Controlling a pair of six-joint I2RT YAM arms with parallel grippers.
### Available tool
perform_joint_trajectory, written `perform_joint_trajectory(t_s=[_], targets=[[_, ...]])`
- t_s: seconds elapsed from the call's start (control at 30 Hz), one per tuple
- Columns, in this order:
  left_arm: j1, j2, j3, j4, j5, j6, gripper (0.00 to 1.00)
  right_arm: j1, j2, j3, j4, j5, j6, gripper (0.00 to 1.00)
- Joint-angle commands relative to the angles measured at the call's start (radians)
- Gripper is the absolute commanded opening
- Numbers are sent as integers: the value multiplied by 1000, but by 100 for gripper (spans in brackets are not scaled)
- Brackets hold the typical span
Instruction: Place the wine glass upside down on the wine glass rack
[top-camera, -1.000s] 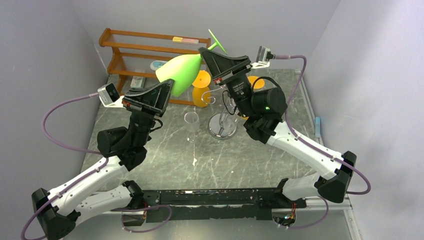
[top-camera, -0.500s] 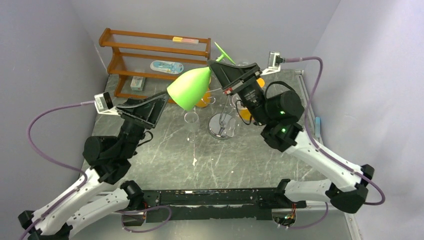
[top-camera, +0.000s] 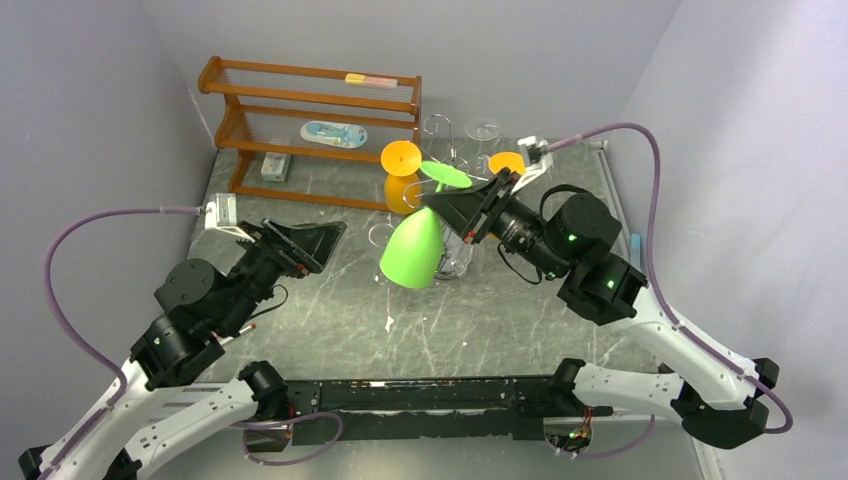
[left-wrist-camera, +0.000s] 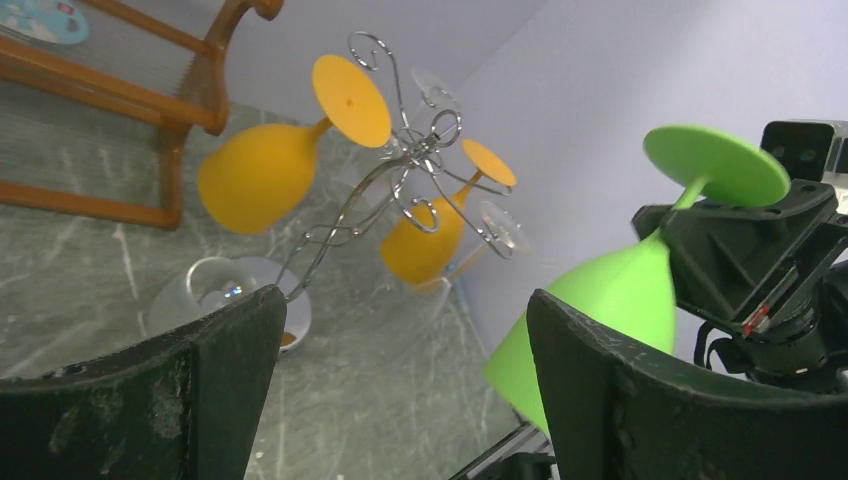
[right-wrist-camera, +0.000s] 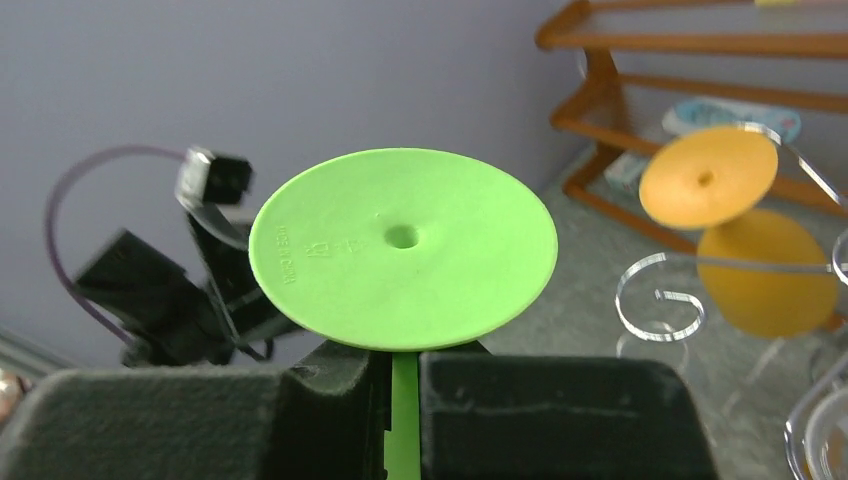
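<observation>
The green wine glass (top-camera: 412, 250) hangs bowl-down and foot-up in front of the wine glass rack (top-camera: 440, 128), hiding most of the rack's round base. My right gripper (top-camera: 455, 205) is shut on its stem, just under the foot (right-wrist-camera: 400, 245); the stem (right-wrist-camera: 404, 410) sits pinched between the pads. My left gripper (top-camera: 312, 238) stands wide open to the left of the glass, holding nothing. In the left wrist view the green bowl (left-wrist-camera: 610, 300) shows beyond the right finger (left-wrist-camera: 600, 380), apart from it. The rack's curled arms (left-wrist-camera: 400, 170) carry two orange glasses (left-wrist-camera: 260, 175) upside down.
A brown wooden shelf (top-camera: 310, 110) with small items stands at the back left. A clear glass (top-camera: 380, 238) stands on the table left of the rack's base, and another clear glass (top-camera: 482, 128) hangs at the rack's back. Grey walls close in on both sides.
My left gripper opened, let go of the green bowl and moved down. My right gripper swung the glass down so the bowl now hangs below the foot.
</observation>
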Motion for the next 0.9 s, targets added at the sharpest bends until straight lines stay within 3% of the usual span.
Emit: perform_joint_trajectory(t_s=[0.0,0.2,0.43,0.7,0.87], targets=[[-5,0,44,-132,-21,82,94,5,0,-46,-137,-88,-89,0],[-5,49,60,-104,72,31,94,17,-4,-116,-152,46,-170,0],[-5,105,6,90,236,-138,94,23,-39,-214,-21,121,-347,0],[-5,202,-28,342,412,-336,93,23,-62,-293,98,20,-423,0],[-5,260,-41,409,463,-421,88,23,-82,-331,140,-2,-443,0]])
